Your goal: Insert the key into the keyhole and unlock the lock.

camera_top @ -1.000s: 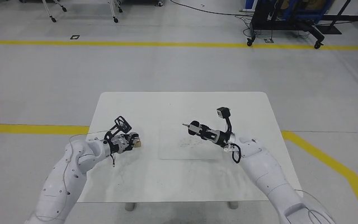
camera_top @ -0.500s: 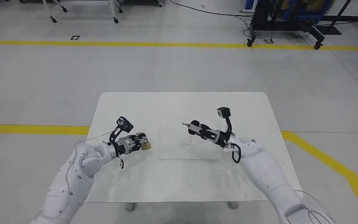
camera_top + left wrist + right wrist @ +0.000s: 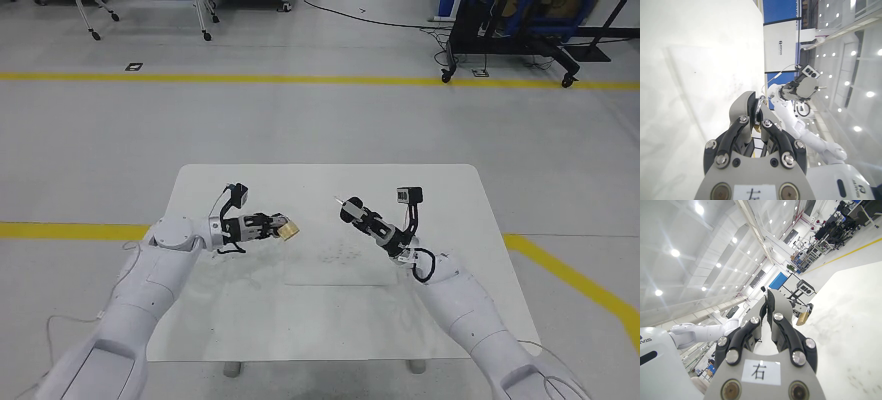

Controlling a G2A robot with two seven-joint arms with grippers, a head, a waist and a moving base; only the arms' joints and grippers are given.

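The left tool (image 3: 262, 226) grips the lock (image 3: 288, 230) by its shackle, body hanging past its tips; the right tool (image 3: 352, 212) pinches the key (image 3: 338, 200), blade jutting ahead of it. Tools well apart: square the blade to the keyhole first, then feed in slowly

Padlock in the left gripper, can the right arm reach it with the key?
Probably yes: only open air lies between the key and the padlock, though their alignment is hard to judge.
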